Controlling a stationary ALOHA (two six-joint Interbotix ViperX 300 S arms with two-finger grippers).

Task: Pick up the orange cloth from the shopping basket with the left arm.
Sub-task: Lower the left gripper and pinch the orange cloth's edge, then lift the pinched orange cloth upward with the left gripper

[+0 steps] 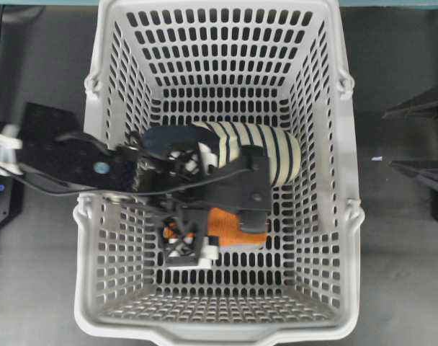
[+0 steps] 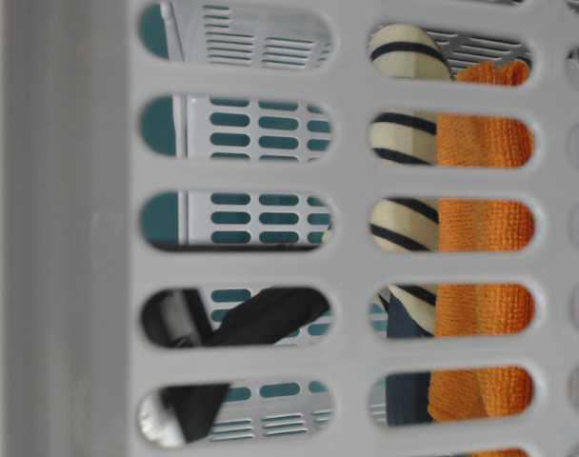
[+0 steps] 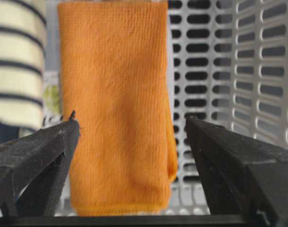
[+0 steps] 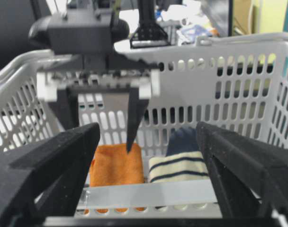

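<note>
The orange cloth (image 1: 237, 227) lies flat on the floor of the grey shopping basket (image 1: 349, 238), beside a navy-and-cream striped slipper (image 1: 266, 148). My left gripper (image 1: 184, 241) reaches down into the basket over the cloth's left part. In the left wrist view the cloth (image 3: 118, 113) lies between the two black fingers of the left gripper (image 3: 130, 120), which is open and not touching it. The cloth also shows through the basket slots in the table-level view (image 2: 485, 228). My right gripper (image 4: 148, 127) is open and empty outside the basket's right wall (image 4: 182, 191).
The slipper (image 3: 16, 61) lies close along one long side of the cloth. The slotted basket wall (image 3: 267, 71) stands on the cloth's other side. Dark tabletop (image 1: 399, 274) surrounds the basket. The right gripper's pointed fingers (image 1: 413, 108) show at the right edge.
</note>
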